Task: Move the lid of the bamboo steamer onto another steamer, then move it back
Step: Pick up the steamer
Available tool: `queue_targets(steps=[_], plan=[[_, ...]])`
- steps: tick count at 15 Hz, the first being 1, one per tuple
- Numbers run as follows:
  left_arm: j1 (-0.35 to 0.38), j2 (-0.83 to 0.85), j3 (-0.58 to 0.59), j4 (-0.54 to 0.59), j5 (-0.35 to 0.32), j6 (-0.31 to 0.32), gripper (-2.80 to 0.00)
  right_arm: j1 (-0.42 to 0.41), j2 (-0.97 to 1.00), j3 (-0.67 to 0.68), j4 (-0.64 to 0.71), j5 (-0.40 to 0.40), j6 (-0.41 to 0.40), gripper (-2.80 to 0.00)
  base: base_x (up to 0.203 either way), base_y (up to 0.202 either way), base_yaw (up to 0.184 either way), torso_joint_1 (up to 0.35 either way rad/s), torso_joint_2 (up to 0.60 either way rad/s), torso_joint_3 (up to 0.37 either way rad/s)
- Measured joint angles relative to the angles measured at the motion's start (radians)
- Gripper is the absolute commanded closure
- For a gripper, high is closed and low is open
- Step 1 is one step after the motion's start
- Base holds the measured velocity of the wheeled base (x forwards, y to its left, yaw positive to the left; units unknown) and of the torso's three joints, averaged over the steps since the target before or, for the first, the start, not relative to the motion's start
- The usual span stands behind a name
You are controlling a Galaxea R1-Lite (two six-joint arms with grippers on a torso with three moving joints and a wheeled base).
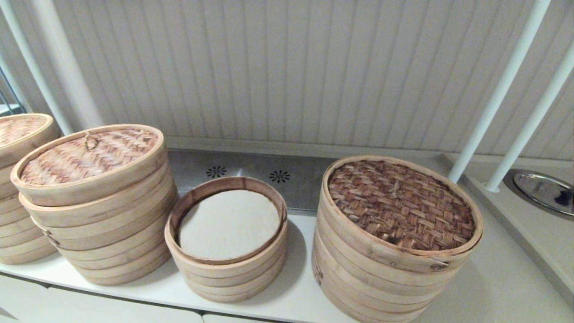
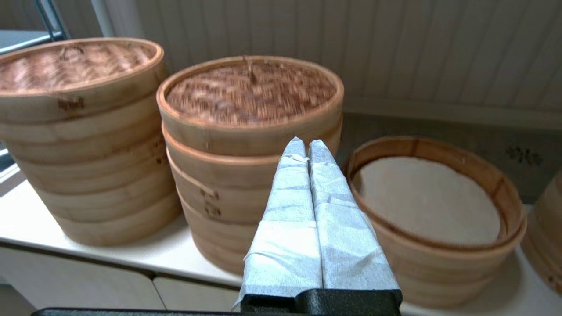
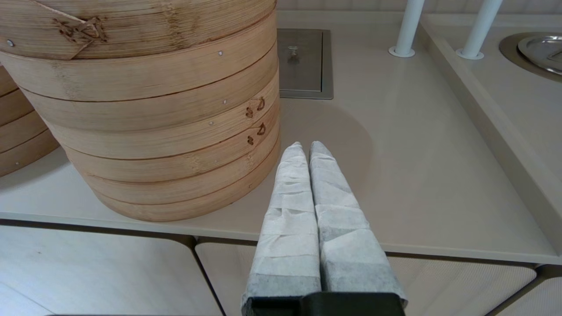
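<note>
The bamboo steamer lid (image 1: 85,159), reddish-brown woven with a pale rim and a small loop, lies slightly tilted on top of another steamer (image 1: 112,233), the stack second from the left. That stack's own woven top is hidden under it. The left wrist view shows the lid (image 2: 250,90) on that stack (image 2: 210,193). My left gripper (image 2: 306,147) is shut and empty, in front of the stack's side, below lid height. The right gripper (image 3: 304,149) is shut and empty, low at the counter's front edge. Neither gripper shows in the head view.
The narrowest steamer (image 1: 228,269) stands open in the middle, showing a white liner. The widest stack (image 1: 394,269) with dark-brown weave is to its right. A further stack (image 1: 18,224) sits at the far left. White posts (image 1: 497,94) and a metal basin (image 1: 542,190) stand at the right.
</note>
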Motion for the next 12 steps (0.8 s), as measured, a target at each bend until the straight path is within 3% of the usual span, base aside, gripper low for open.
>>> queue_targets(steps=[6,12], plan=[[0.026,0.303,-0.241,-0.023,0.058,-0.072,0.0,0.0,0.0,0.0,0.0,0.0,0.0,0.0,0.0,0.0,0.0,0.0,0.0,0.0],[0.04,0.59,-0.502,0.02,0.08,-0.095,0.0,0.0,0.0,0.0,0.0,0.0,0.0,0.0,0.0,0.0,0.0,0.0,0.0,0.0]])
